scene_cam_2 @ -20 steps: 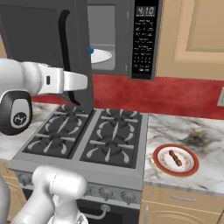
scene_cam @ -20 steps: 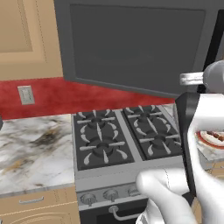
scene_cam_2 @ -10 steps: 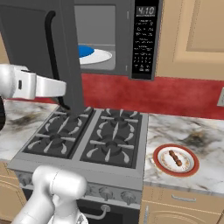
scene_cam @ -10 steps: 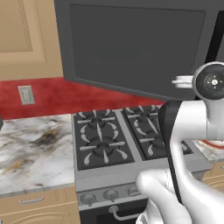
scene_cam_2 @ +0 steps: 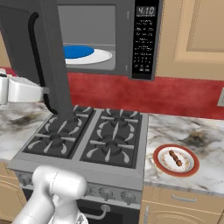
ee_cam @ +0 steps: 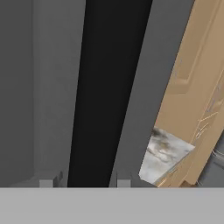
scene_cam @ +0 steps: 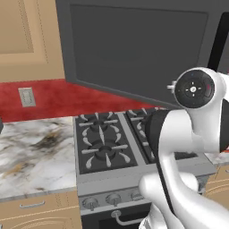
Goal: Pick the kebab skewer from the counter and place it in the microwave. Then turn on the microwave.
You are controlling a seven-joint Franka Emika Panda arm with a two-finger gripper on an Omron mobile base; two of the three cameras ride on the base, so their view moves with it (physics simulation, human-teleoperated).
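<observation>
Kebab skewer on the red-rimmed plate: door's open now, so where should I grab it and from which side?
Take the kebab skewer around its middle, coming straight down from above. It lies flat and slightly diagonal on the plate, right of the stove, so turn the fingers across its length. It is thin and low, so a side approach would probably hit the plate's rim first.

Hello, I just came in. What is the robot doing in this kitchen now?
The white robot arm has its gripper at the curved black handle of the dark grey microwave's door, which stands swung wide open. Inside the microwave lies a blue plate on the white turntable. The small brown kebab skewer is on the red-rimmed white plate on the marble counter, right of the grey gas stove.
</observation>
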